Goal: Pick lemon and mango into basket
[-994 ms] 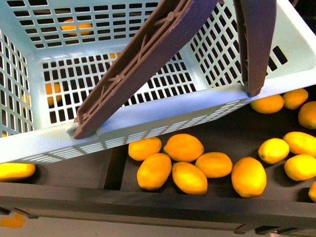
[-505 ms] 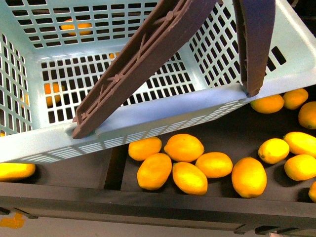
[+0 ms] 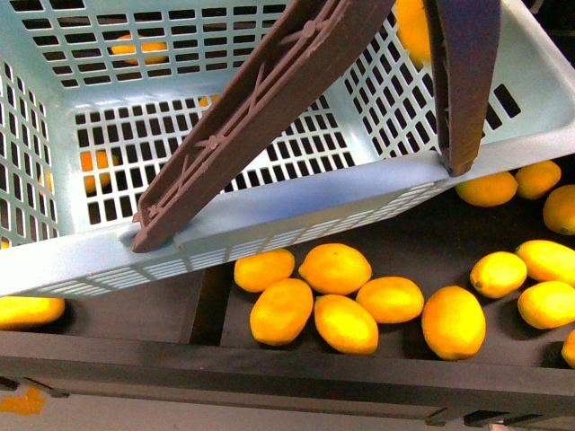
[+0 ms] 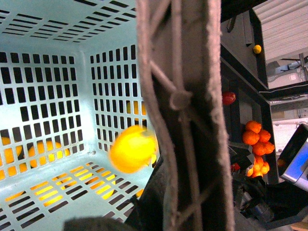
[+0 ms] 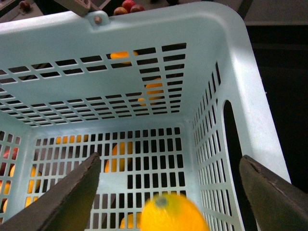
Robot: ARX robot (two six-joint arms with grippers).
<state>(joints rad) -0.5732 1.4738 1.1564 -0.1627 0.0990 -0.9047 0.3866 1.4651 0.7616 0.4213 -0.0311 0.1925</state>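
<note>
Right claw point(image 5: 169, 159) gapes wide, gripping nothing. A blurred yellow fruit point(image 5: 174, 214) (lemon or mango, cannot tell) hangs in mid-air just beneath its fingers, inside the turquoise basket point(image 5: 250, 96). The left claw's state cannot be made out.

lemon point(image 5: 175, 214) inside basket point(image 5: 250, 96), loose fruits point(image 3: 334, 268) before basket

We see bright, even light; the yellow fruit point(image 5: 175, 214) between the right fingers point(image 5: 62, 202) is smeared by motion blur.
</note>
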